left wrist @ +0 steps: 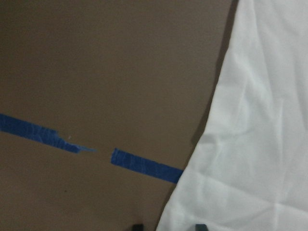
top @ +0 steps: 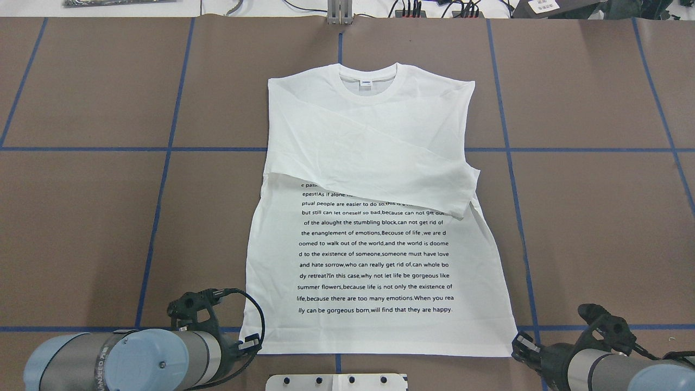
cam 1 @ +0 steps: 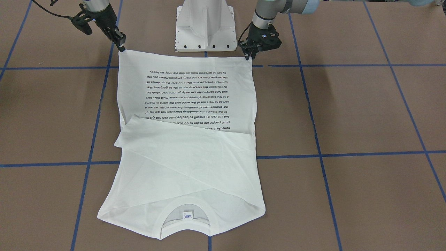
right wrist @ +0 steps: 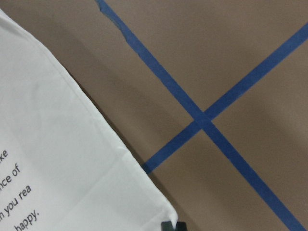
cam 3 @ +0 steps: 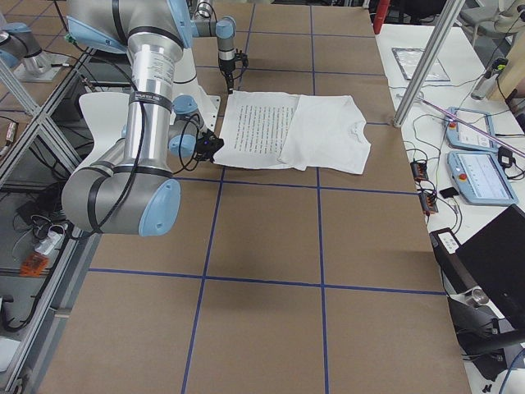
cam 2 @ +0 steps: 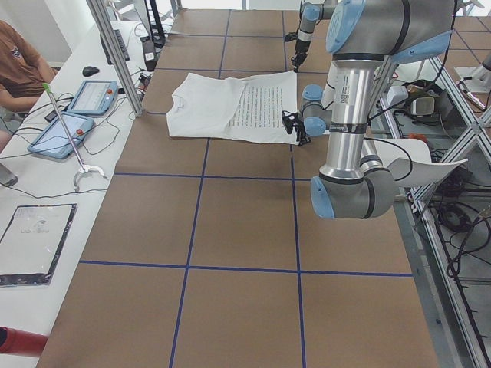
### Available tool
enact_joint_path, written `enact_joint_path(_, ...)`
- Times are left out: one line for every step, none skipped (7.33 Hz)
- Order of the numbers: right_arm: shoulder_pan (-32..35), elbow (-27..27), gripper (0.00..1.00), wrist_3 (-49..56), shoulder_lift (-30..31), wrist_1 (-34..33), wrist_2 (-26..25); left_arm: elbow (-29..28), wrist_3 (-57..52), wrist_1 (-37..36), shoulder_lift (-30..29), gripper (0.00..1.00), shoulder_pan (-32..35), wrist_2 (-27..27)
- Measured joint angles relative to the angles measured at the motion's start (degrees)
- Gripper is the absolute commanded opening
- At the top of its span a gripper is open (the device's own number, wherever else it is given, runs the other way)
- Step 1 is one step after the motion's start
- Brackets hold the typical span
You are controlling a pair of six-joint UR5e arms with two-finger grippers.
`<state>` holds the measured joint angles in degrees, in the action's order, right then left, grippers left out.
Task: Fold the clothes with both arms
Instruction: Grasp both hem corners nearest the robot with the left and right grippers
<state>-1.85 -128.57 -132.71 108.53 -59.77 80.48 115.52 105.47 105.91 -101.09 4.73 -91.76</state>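
The white shirt (cam 1: pixel 188 157) lies flat on the table with its black text facing up. Its sleeves are folded across the chest, and the collar (top: pixel 369 84) is at the far end from me. My left gripper (cam 1: pixel 249 55) is at one near hem corner. In the left wrist view its fingertips (left wrist: pixel 137 226) stand apart, open, with the shirt's edge (left wrist: pixel 260 144) between them. My right gripper (cam 1: pixel 121 47) is down at the other near hem corner. In the right wrist view its fingertips (right wrist: pixel 166 225) are close together, shut on the shirt's corner (right wrist: pixel 62 159).
The brown table (top: pixel 81 217) carries a grid of blue tape lines (top: pixel 163 179). The white pedestal base (cam 1: pixel 205 26) stands between the arms, just behind the hem. Tablets and cables (cam 2: pixel 77 115) lie on a side bench, where a person's arm (cam 2: pixel 15 65) shows.
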Motion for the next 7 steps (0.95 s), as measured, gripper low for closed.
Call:
enact_joint_path(0.0, 0.0, 0.00, 0.0, 0.1, 0.0, 0.0, 0.3, 0.0, 0.0, -0.1, 0.00, 0.0, 0.0)
enact_joint_path(0.0, 0.0, 0.00, 0.0, 0.2, 0.0, 0.0, 0.9, 0.0, 0.0, -0.2, 0.00, 0.0, 0.0)
enact_joint_path(0.0, -0.1, 0.00, 0.0, 0.2, 0.0, 0.0, 1.5, 0.0, 0.0, -0.2, 0.00, 0.0, -0.1)
enact_joint_path(0.0, -0.4, 0.00, 0.0, 0.3, 0.0, 0.0, 2.7, 0.2, 0.0, -0.1, 0.00, 0.0, -0.1)
enact_joint_path(0.0, -1.1, 0.00, 0.0, 0.7, 0.0, 0.0, 4.7, 0.5, -0.1, 0.1, 0.00, 0.0, 0.0)
enact_joint_path(0.0, -2.1, 0.00, 0.0, 1.3, 0.0, 0.0, 6.8, 1.4, -0.4, 0.2, 0.00, -0.1, 0.0)
enact_joint_path(0.0, -2.9, 0.00, 0.0, 1.7, 0.0, 0.1, 9.1, 2.7, -1.0, 0.4, 0.00, -0.5, 0.0)
